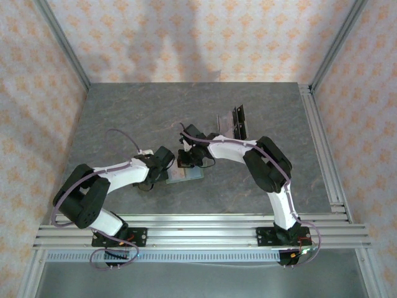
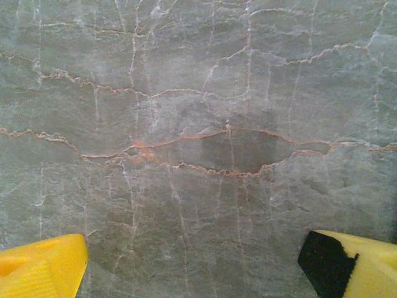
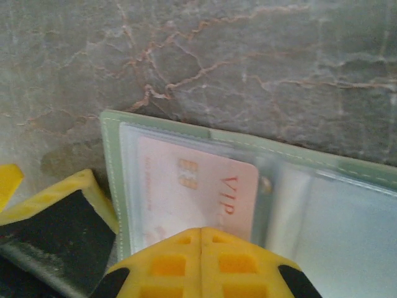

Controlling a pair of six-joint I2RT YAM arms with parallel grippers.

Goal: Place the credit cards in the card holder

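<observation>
The top external camera sits high behind the arm bases and looks down and forward over the whole table. The left wrist camera faces the bare table at close range. The right wrist camera looks very closely past the right gripper onto the card holder. The top view shares that card holder.

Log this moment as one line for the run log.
left gripper: open, over table | right gripper: shut, over open card holder | card: inside holder | other cards: beyond right arm
</observation>
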